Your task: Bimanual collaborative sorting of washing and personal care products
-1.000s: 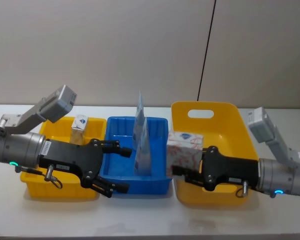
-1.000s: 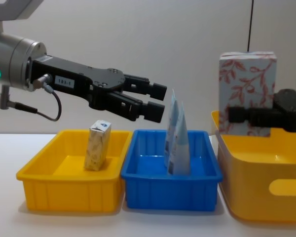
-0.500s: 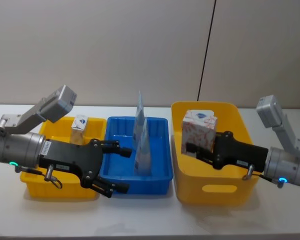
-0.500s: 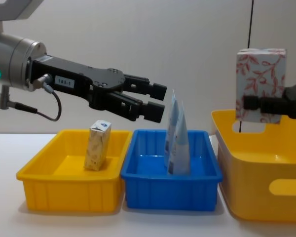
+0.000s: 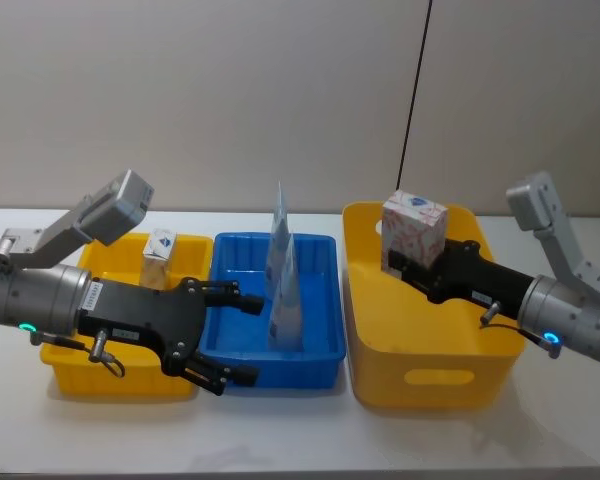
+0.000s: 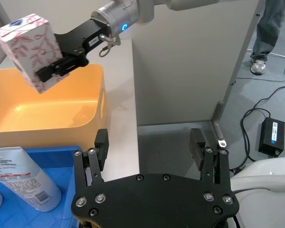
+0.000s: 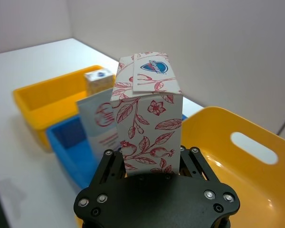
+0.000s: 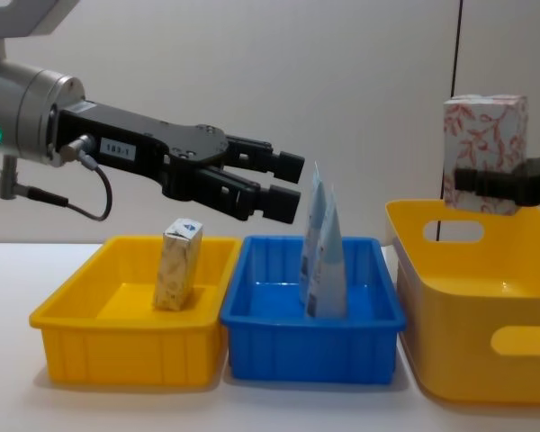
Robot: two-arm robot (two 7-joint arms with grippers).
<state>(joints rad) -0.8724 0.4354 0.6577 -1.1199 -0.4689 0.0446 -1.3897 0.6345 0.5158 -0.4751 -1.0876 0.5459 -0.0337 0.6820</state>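
Head view. Left gripper [image 5: 246,340] at centre left, over the near left corner of the blue tray [image 5: 325,241]; fingers apart, nothing between them. Right gripper [image 5: 404,262] at centre right, clamped on the white carton [image 5: 414,228] with red leafy pattern, which hangs above the far part of the yellow tub [image 5: 410,376]. Two pale blue squeeze tubes [image 5: 283,290] stand tip-up in the blue tray. Cream-yellow carton [image 5: 160,256] stands at the far side of the yellow tray [image 5: 120,386], left of frame. All three containers sit on the white bench [image 5: 280,430].

Left wrist view. Left gripper fingers wide apart, empty. One tube lower left in the blue tray. White carton upper left, gripped over the tub.

Right wrist view. White carton upright at centre, pinched low down between the fingers. Tubes and both trays behind it at left; tub at right.

Chest view. Left gripper at centre, above the trays, just beside the tube tips. White carton upper right, clear above the tub rim.
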